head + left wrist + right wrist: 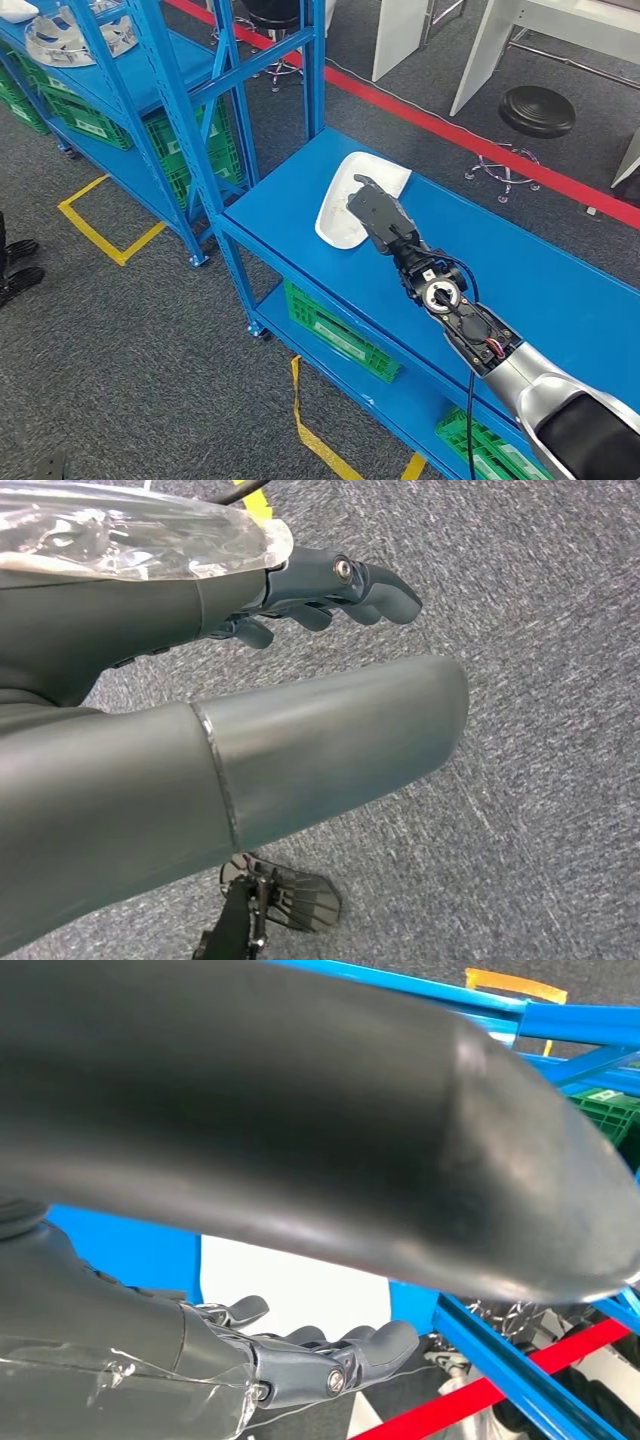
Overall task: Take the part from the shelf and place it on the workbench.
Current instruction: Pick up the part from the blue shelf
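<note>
Placement looks nearly done: white part lies near workbench far end; right hand rests over it, grip unclear; left hand hangs empty, fingers apart.

Green crates sit on the lower level under the blue surface, and more green crates stand at 11 o'clock. A black round stool stands at 1 o'clock beyond a red floor line. Yellow tape marks the grey carpet at 9 o'clock, near a pair of black shoes.

White part, blue workbench
</note>
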`<state>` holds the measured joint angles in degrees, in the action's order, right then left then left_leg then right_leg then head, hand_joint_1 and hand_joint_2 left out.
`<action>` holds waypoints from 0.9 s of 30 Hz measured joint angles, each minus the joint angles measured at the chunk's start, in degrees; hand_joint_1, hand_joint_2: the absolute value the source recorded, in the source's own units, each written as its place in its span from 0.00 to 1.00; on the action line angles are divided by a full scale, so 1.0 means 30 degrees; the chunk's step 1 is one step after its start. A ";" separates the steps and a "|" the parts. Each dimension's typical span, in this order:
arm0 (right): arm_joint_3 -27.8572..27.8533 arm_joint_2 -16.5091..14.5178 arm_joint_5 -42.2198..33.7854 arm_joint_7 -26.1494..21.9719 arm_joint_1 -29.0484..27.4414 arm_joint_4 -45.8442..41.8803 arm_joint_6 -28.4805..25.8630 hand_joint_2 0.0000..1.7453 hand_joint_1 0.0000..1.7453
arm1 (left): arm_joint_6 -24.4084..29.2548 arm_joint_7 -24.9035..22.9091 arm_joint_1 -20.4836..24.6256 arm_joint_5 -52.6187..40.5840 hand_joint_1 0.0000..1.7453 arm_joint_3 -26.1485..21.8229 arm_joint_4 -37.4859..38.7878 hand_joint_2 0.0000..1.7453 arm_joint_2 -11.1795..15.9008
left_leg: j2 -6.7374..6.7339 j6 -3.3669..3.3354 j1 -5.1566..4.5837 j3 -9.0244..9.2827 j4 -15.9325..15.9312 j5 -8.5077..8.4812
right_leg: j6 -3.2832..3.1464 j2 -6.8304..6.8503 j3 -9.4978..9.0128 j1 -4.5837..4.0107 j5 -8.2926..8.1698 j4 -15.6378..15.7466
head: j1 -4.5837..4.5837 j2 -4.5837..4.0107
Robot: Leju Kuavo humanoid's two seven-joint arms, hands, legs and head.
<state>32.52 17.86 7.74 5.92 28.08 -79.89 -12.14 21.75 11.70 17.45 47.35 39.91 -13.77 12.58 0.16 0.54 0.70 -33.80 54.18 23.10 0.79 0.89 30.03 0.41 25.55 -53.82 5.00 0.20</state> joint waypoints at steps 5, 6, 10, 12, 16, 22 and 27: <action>0.0009 0.0000 -0.0013 0.0020 0.0028 0.0000 0.0007 0.00 0.00 | 0.0000 -0.0002 -0.0001 0.0013 0.00 0.0000 0.0000 0.00 -0.0002 | 0.0000 0.0000 0.0000 0.0000 0.0000 0.0000 | 0.0000 0.0000 -0.0001 0.0000 0.0000 0.0000 | 0.0000 0.0000; 0.0011 0.0000 -0.0102 0.0016 0.0039 0.0000 0.0020 0.00 0.00 | 0.0000 -0.0002 -0.0001 0.0013 0.00 0.0000 0.0000 0.00 -0.0002 | 0.0000 0.0000 0.0000 0.0000 0.0000 0.0000 | 0.0000 0.0000 -0.0001 0.0000 0.0000 0.0000 | 0.0002 0.0000; -0.0007 -0.0002 -0.2772 -0.0495 0.0156 0.0013 0.0844 0.00 0.00 | 0.0000 0.0000 -0.0001 0.0013 0.00 0.0002 0.0000 0.00 -0.0006 | 0.0000 0.0000 0.0000 0.0000 0.0000 0.0000 | 0.0000 0.0000 -0.0002 0.0000 0.0000 0.0000 | -0.0002 0.0000; -0.0067 -0.0005 -0.6553 -0.1217 0.0214 0.0038 0.2208 0.00 0.00 | 0.0000 0.0004 -0.0001 0.0013 0.00 0.0002 0.0000 0.00 -0.0013 | 0.0000 0.0000 0.0000 0.0000 0.0000 0.0000 | 0.0000 0.0000 -0.0002 0.0000 0.0000 0.0000 | 0.0000 0.0000; -0.0058 -0.0058 -1.2111 -0.2084 0.0621 0.0209 0.4582 0.00 0.00 | 0.0002 0.0018 0.0000 0.0049 0.00 0.0002 0.0000 0.00 -0.0040 | 0.0004 0.0000 -0.0002 -0.0004 -0.0002 0.0000 | 0.0000 0.0004 -0.0008 -0.0001 -0.0001 -0.0002 | 0.0000 0.0000; 0.0366 -0.0320 -1.2209 -0.2178 0.1735 0.0787 0.5126 0.00 0.00 | 0.0014 0.0078 -0.0003 0.0173 0.00 0.0002 0.0000 0.00 -0.0104 | 0.0016 -0.0004 -0.0002 0.0003 -0.0002 -0.0004 | 0.0001 0.0024 -0.0015 -0.0003 0.0000 -0.0003 | -0.0002 0.0000; 0.0652 -0.0397 -1.2120 -0.2197 0.2014 0.1096 0.5048 0.00 0.00 | 0.0031 0.0077 -0.0015 0.0206 0.00 0.0000 0.0000 0.00 -0.0111 | 0.0024 -0.0004 -0.0002 0.0002 -0.0002 -0.0004 | 0.0001 0.0025 -0.0017 -0.0002 0.0000 -0.0003 | 0.0000 0.0000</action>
<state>34.48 16.67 -28.62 -0.67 34.12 -76.60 3.01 21.84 11.93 17.40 47.97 39.91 -13.77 12.25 0.24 0.53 0.70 -33.80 54.18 23.09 0.79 0.97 29.98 0.41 25.55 -53.83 5.00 0.20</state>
